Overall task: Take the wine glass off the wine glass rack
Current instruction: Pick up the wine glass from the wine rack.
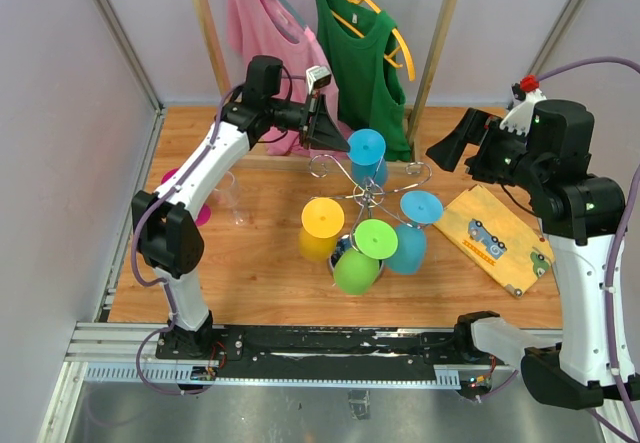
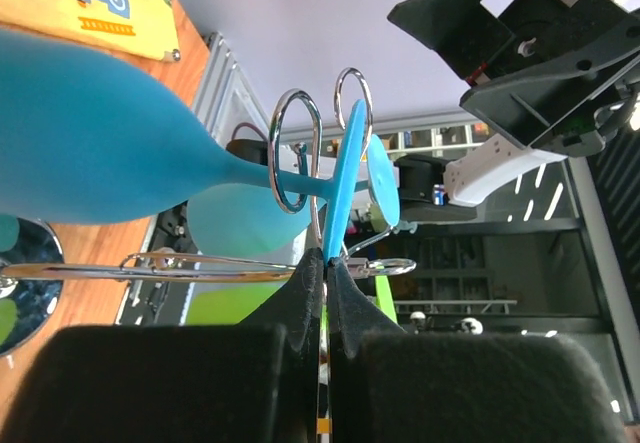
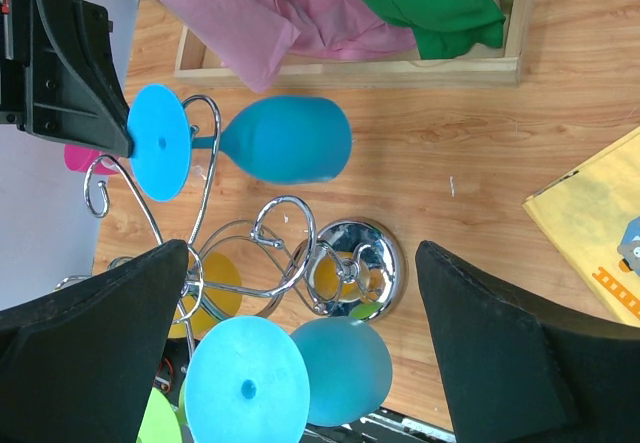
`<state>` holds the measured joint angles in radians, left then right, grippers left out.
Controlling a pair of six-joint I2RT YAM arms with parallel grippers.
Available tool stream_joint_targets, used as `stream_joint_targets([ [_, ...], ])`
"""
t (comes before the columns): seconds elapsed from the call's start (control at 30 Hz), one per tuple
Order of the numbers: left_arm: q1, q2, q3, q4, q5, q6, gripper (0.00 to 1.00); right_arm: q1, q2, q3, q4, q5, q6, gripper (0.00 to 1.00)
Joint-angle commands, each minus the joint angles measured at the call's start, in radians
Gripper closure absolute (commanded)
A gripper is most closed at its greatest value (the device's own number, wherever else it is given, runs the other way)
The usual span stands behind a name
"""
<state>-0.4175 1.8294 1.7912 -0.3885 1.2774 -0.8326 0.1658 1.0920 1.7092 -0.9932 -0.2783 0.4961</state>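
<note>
The blue wine glass (image 1: 368,158) is being hung bowl-down from the far arm of the wine glass rack (image 1: 345,170). Its thin stem is being kept inside a curly wire loop. Its flat round foot is being pinched at the edge by the left gripper (image 2: 325,268), and the two black fingers (image 2: 300,308) are being pressed tight on it. The right gripper (image 1: 448,148) is being held spread wide in the air, to the right of the rack and apart from it.

Three more glasses are being carried on the rack: a yellow glass (image 1: 320,228) at the front left, a green glass (image 1: 365,253) at the front and a light blue glass (image 1: 410,233) at the right. They are being crowded close together under the wire curls.

Just behind the rack, a pink shirt (image 1: 262,23) and a green top (image 1: 355,58) are being hung from a wooden rail (image 1: 205,33). A yellow cloth (image 1: 495,238) with small pictures is being left flat on the table (image 1: 250,283). A clear glass (image 1: 236,201) is being stood beside the left arm.

The rack is made of shiny silver wire with a round mirror base (image 3: 365,263). The glasses are smooth and plain-coloured. The table is brown wood with lines in it.
</note>
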Motion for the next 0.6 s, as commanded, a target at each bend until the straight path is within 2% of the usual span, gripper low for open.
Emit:
stream_joint_targets([
  [0.0, -0.012, -0.043, -0.03, 0.147, 0.055, -0.138, 1.0, -0.019, -0.019, -0.01, 0.005, 0.016, -0.012, 0.01],
  [0.3, -0.009, -0.045, -0.034, 0.167, 0.064, -0.245, 1.0, -0.019, -0.032, -0.017, 0.004, 0.018, -0.008, 0.02],
  [0.57, -0.009, -0.021, 0.011, 0.172, 0.056, -0.26, 1.0, -0.019, -0.026, -0.009, 0.004, 0.014, -0.009, 0.01],
])
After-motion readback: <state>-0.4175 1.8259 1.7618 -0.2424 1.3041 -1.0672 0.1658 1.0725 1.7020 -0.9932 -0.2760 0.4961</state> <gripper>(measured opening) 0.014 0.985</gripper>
